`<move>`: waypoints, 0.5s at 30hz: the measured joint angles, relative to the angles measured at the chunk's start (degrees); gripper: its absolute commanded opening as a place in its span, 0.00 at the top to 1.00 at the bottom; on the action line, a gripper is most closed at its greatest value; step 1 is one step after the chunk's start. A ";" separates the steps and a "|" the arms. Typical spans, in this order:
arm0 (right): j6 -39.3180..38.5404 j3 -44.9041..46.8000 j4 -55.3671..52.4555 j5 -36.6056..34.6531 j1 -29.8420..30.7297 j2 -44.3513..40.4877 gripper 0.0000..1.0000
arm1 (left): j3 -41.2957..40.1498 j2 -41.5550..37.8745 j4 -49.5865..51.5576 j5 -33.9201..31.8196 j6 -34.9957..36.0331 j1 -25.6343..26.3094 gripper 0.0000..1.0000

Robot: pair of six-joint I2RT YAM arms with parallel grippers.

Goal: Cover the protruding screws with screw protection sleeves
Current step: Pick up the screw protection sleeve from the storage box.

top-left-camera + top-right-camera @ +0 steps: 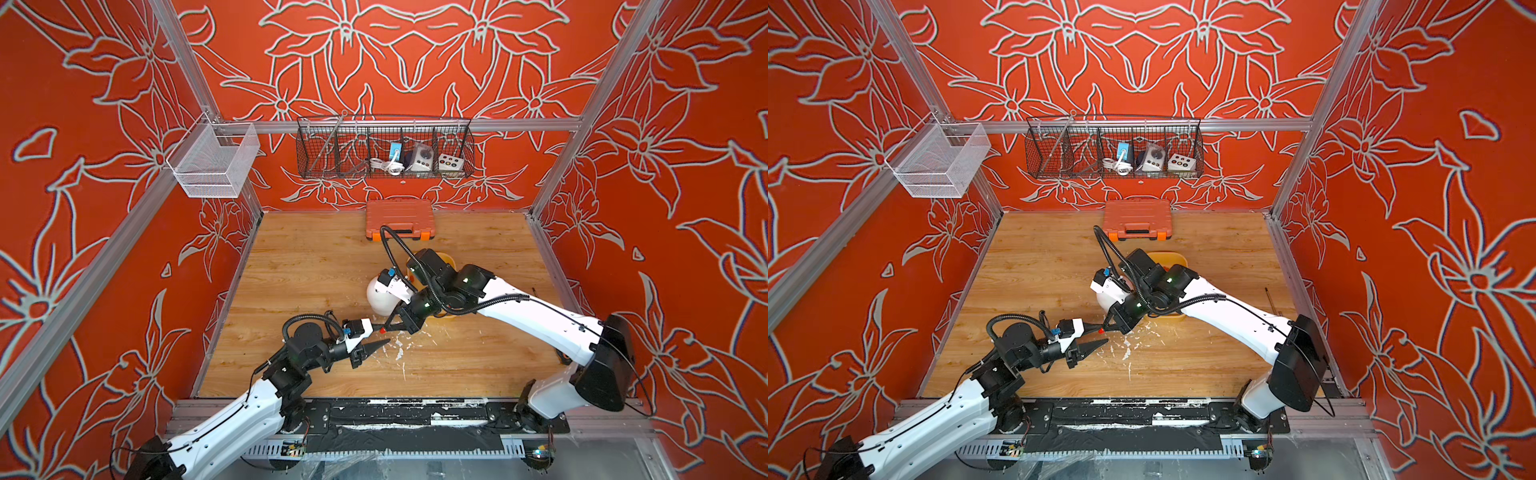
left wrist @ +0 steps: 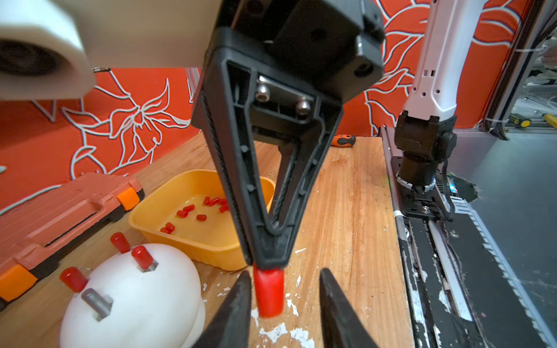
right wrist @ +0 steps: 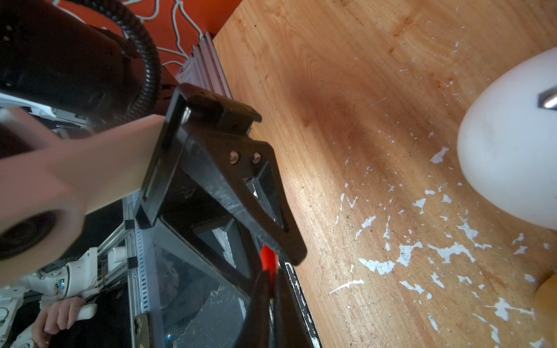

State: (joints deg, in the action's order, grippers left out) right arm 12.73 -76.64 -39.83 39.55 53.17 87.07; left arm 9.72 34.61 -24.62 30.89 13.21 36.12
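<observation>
Red sleeve (image 2: 268, 293) pinched in right hand (image 2: 269, 261), flanked by left hand (image 2: 284, 272).

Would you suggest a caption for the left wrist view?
Right end effector holds a red sleeve within the open left end effector; one screw bare.

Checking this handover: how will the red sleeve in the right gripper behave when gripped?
The red sleeve looks glossy and smooth, so probably slippery in the right gripper. It is tiny beside that gripper, so likely very light. Being a round tube, it would probably roll if dropped on the table.
</observation>
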 measured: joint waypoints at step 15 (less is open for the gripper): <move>-0.20 0.00 -0.90 -0.02 0.13 0.98 1.00 | 0.83 0.92 2.43 -0.22 0.70 -0.04 0.95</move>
State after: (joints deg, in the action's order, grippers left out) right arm 12.53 -76.64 -40.73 39.53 53.30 88.05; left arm 10.55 35.53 -22.20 30.68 13.91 36.07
